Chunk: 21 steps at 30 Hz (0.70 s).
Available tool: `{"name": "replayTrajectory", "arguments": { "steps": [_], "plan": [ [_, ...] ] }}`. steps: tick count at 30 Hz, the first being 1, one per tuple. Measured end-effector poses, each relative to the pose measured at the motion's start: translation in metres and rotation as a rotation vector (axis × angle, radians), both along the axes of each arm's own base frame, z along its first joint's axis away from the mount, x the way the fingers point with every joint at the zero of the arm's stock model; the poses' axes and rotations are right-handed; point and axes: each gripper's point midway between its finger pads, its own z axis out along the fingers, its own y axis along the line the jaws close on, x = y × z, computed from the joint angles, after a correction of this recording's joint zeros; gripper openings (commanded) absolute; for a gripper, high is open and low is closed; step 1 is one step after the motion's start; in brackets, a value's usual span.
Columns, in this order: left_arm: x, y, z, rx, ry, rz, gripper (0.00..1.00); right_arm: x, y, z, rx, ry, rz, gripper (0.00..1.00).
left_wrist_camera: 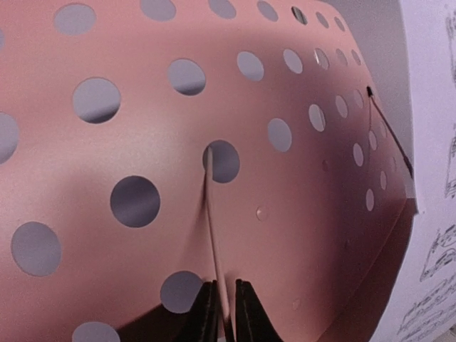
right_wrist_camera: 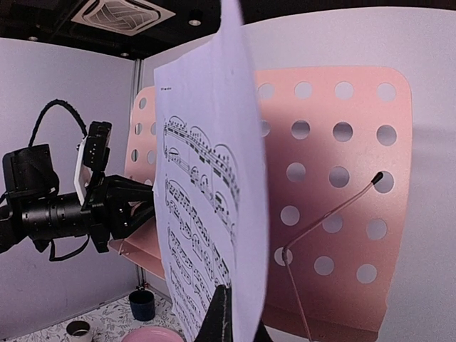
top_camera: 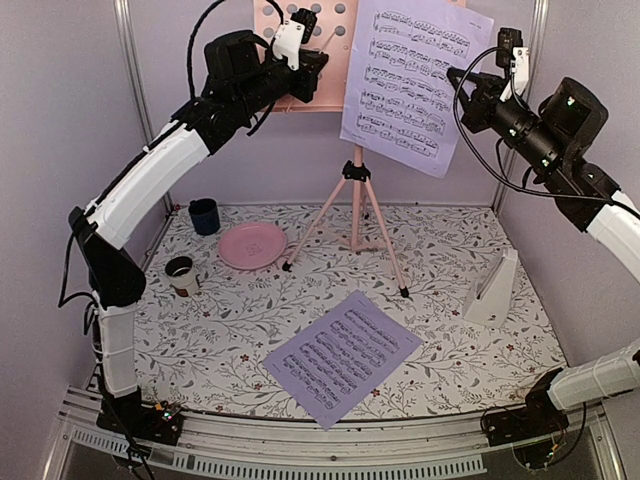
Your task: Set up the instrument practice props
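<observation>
Soft, even light fills the top view, with only faint shadows. In the left wrist view a broad shadow darkens the pink music stand [left_wrist_camera: 299,235], and its holes stretch toward the edges. The sheet music page [right_wrist_camera: 206,214], close to the right wrist lens, looks slightly blurred.

Lavender walls [top_camera: 50,100]; floral tabletop [top_camera: 440,250] (ceiling vent [right_wrist_camera: 121,13] overhead)

Pink stand [top_camera: 355,195] at the far middle of a floral table [top_camera: 450,250]. Left gripper [top_camera: 320,63] at its desk; right gripper [top_camera: 460,82] at the right edge of an upright sheet [top_camera: 405,80] before it. Nearer: flat sheet [top_camera: 345,358], metronome [top_camera: 495,290] to the right, plate [top_camera: 253,245], blue cup [top_camera: 204,215] and pale cup [top_camera: 181,275] to the left.
</observation>
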Motion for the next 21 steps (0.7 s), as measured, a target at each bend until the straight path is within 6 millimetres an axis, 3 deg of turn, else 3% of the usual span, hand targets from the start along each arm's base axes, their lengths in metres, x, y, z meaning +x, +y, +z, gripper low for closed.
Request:
{"name": "replayTrajectory", "arguments": {
  "steps": [2, 7, 21],
  "plan": [
    [-0.001, 0.000, 0.001, 0.005, -0.006, -0.002, 0.00, 0.001, -0.001, 0.002, 0.003, -0.005, -0.007, 0.00],
    [-0.004, -0.001, -0.004, 0.023, -0.002, -0.008, 0.00, 0.006, -0.007, 0.007, 0.019, -0.016, -0.036, 0.00],
    [-0.037, 0.015, -0.003, 0.033, -0.022, -0.066, 0.00, 0.029, -0.020, 0.007, 0.046, 0.001, -0.144, 0.00]
  ]
}}
